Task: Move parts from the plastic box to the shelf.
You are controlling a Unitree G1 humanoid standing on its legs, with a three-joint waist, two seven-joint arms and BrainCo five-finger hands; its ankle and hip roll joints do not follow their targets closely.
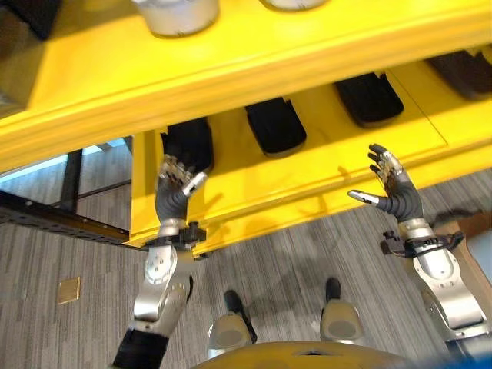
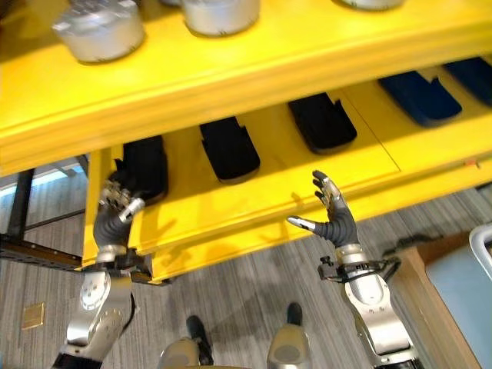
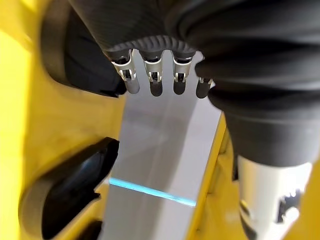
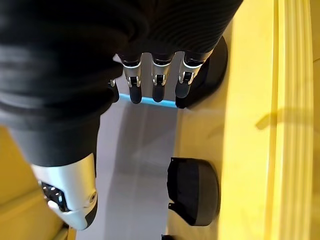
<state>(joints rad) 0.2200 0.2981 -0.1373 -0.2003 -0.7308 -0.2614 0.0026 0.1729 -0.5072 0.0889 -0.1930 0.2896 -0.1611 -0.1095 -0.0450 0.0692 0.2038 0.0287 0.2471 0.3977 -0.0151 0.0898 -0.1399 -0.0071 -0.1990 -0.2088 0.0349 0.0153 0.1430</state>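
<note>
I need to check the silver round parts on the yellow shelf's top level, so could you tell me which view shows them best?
The right eye view: one silver round part shows almost whole, with others cut off. The left eye view cuts them at its upper edge. The wrist views show black parts instead.

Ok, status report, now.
Left hand and right hand open, empty, raised before yellow metal shelf. Black oblong parts on it. Nothing blocking.

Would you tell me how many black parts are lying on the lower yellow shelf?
5, in a row along the lower yellow shelf: one beside the left hand, then and, cut off at the edge. More may lie beyond.
</note>
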